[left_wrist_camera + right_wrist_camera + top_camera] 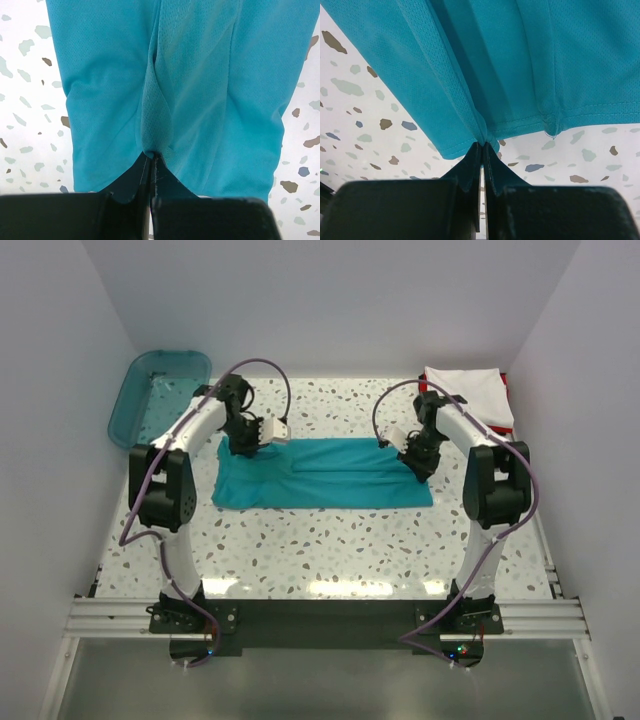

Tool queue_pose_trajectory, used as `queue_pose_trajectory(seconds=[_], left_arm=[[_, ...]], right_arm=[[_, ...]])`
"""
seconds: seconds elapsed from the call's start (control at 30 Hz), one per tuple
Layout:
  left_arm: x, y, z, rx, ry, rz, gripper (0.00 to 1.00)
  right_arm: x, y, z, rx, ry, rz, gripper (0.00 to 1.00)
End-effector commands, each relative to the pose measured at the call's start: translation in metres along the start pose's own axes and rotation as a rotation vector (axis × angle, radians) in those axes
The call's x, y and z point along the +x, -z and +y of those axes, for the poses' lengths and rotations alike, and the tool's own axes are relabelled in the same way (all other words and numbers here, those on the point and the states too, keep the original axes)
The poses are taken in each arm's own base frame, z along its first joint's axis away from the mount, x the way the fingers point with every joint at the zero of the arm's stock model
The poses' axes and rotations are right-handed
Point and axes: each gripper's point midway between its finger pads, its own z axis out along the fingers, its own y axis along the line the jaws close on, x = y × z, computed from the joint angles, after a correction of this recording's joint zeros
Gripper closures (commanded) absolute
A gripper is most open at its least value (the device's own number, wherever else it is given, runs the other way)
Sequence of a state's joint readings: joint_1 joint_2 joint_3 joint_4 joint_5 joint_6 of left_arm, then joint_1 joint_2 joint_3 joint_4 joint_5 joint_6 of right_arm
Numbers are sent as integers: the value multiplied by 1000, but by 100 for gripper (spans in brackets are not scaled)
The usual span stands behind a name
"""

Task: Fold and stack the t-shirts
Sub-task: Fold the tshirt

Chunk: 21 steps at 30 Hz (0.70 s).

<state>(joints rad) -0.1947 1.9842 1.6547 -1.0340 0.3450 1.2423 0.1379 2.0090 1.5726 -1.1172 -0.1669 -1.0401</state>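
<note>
While tight on t-shirt [320, 475] (4 fingers [205, 220])

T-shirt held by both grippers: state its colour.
The t-shirt is teal-blue, clearest in the left wrist view.

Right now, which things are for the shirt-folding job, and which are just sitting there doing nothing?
For the job:
- teal t-shirt, pinched by the left gripper and the right gripper
- white t-shirt, at the far right
- red t-shirt, only an edge peeking out beside the white one

Just lying about:
- teal plastic bin, far left corner
- speckled table
</note>
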Motion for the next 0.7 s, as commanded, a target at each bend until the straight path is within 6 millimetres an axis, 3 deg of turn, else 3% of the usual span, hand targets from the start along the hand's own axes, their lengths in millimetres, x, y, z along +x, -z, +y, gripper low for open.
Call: queue_pose_trajectory(seconds=[0.0,0.43,0.53,0.57,0.6,0.67], left_arm=[[-4,0,16,-31,-9,-28,100],[2,-23,39,-69,24,-17,100],[1,-24,52,-120,53,-27,89],[0,-21,56,-141,84,-29,76],[1,-18,61,-163,105,-31,71],[-2,2,83,-269,190,-64,62]], right_arm=[[-2,7,-9,31,-5,2,100],[1,-4,-17,47,-49,32,100],[0,-8,-16,40,-67,36,100],[-2,-7,-16,44,-73,37,98],[-2,-6,-15,43,-77,39,88],[-7,0,-15,52,-102,18,80]])
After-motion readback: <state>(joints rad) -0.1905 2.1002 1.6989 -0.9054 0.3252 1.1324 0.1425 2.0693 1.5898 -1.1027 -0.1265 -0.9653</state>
